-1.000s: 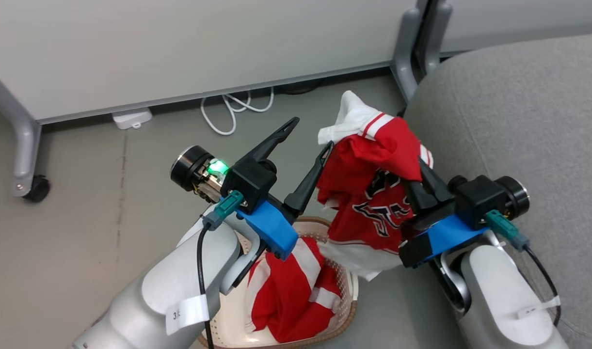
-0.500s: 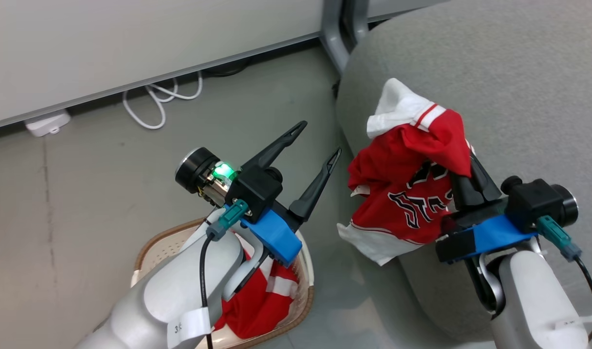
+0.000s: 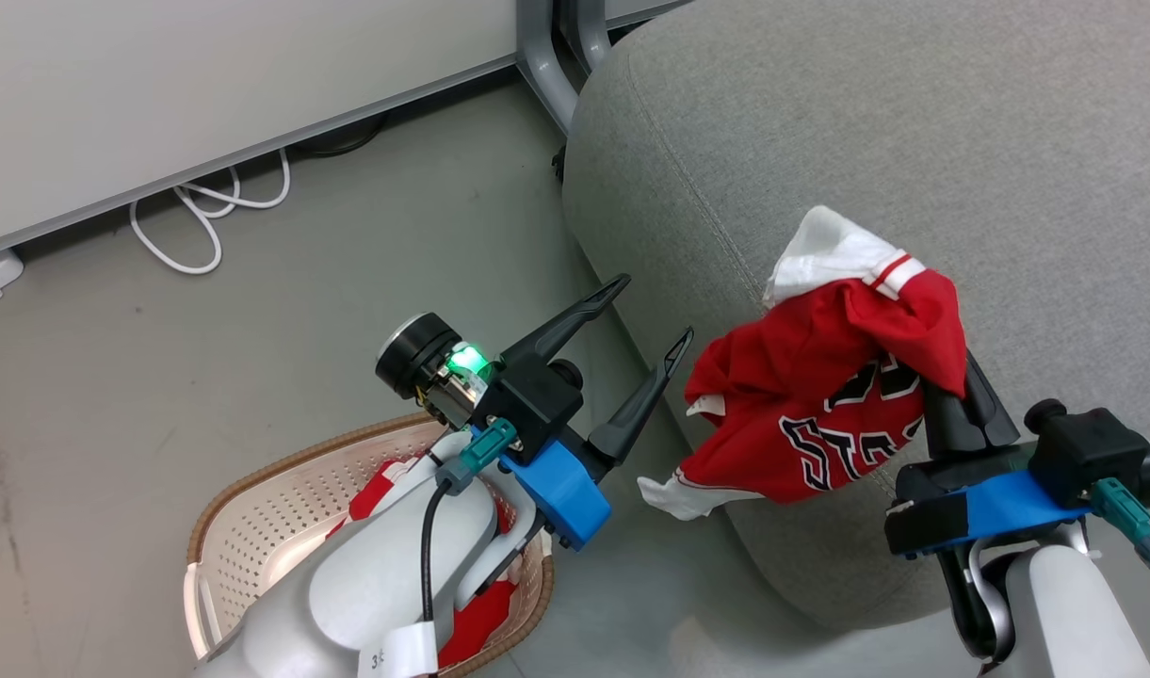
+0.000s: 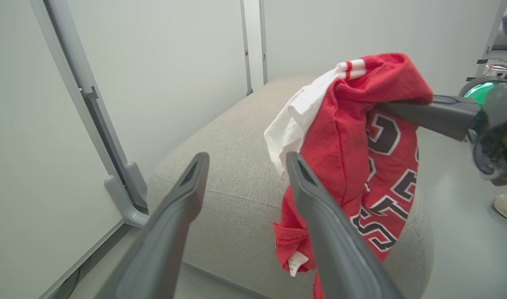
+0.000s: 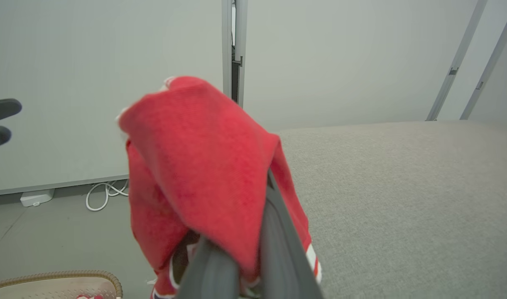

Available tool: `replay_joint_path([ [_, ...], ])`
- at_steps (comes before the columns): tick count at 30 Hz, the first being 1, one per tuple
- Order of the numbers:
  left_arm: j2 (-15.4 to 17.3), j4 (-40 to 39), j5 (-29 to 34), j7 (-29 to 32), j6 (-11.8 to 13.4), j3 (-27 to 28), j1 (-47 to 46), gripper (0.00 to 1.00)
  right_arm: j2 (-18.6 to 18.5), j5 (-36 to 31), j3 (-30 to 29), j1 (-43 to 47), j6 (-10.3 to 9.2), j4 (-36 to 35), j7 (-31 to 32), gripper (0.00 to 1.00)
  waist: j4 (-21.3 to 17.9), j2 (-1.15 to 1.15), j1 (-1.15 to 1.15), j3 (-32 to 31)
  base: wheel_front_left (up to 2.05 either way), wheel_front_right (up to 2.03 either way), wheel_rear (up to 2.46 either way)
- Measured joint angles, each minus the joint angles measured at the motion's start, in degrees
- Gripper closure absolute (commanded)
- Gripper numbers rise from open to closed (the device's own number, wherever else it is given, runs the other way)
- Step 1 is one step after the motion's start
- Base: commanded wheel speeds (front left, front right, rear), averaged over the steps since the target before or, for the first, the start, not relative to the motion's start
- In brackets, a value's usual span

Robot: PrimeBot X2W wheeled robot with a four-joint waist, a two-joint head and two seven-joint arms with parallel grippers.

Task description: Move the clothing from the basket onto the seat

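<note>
Right hand (image 3: 961, 400) grips one garment (image 3: 819, 414); second garment (image 3: 471, 623) lies in basket (image 3: 273, 537).

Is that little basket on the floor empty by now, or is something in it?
Not empty. Red-and-white clothing lies inside the basket, partly hidden behind the robot's pale left arm.

The shirt (image 3: 819, 414) was red with white trim, a red-striped white band and black letters outlined in white. The seat (image 3: 819, 141) was plain light grey fabric. The basket (image 3: 254, 527) was cream, dotted with small holes, under a brown woven-look rim; the garment (image 3: 473, 623) in it was red and white. The left gripper (image 3: 652, 309) had black fingers, a blue bracket and a green light. The floor (image 3: 207, 358) was dull grey, the wall panel (image 3: 207, 94) off-white.
</note>
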Motion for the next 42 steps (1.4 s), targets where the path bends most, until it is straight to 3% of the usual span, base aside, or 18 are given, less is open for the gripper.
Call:
replay_joint_path([
  [12,-0.2,-0.3,0.8,0.0,-0.4,1.1,0.2,0.00,0.5,0.2,-0.6,-1.2,0.00,-0.9,0.0,1.00,0.4,0.00,0.00,0.5,0.00,0.00,0.00],
  [24,1.9,-2.4,3.6,0.8,-0.9,1.2,-5.0,0.00,-1.0,0.4,-8.1,-22.3,0.00,-4.2,0.0,1.00,2.1,0.00,0.00,9.7,0.00,0.00,0.00],
  [30,3.6,-4.7,5.7,2.0,-1.2,1.0,-9.1,0.00,-6.5,0.3,-15.6,-35.1,0.00,-6.0,0.0,1.00,3.3,0.00,0.01,17.0,0.00,0.00,0.00],
  [33,4.1,-5.8,6.4,2.5,-1.2,0.9,-10.8,0.00,-11.3,0.4,-19.6,-40.4,0.00,-6.1,0.0,1.00,4.0,0.00,0.01,20.5,0.00,0.00,0.00],
  [37,4.6,-7.2,7.0,2.9,-1.2,1.0,-12.5,0.00,-18.2,1.5,-22.3,-45.0,0.00,-3.2,0.0,1.00,5.0,0.00,0.01,24.7,0.00,0.00,0.00],
  [42,5.4,-8.4,7.3,3.1,-0.8,1.1,-13.2,0.00,-21.9,1.3,-24.3,-46.1,0.00,2.9,0.0,1.00,6.0,0.00,0.01,28.7,0.00,0.00,0.00],
])
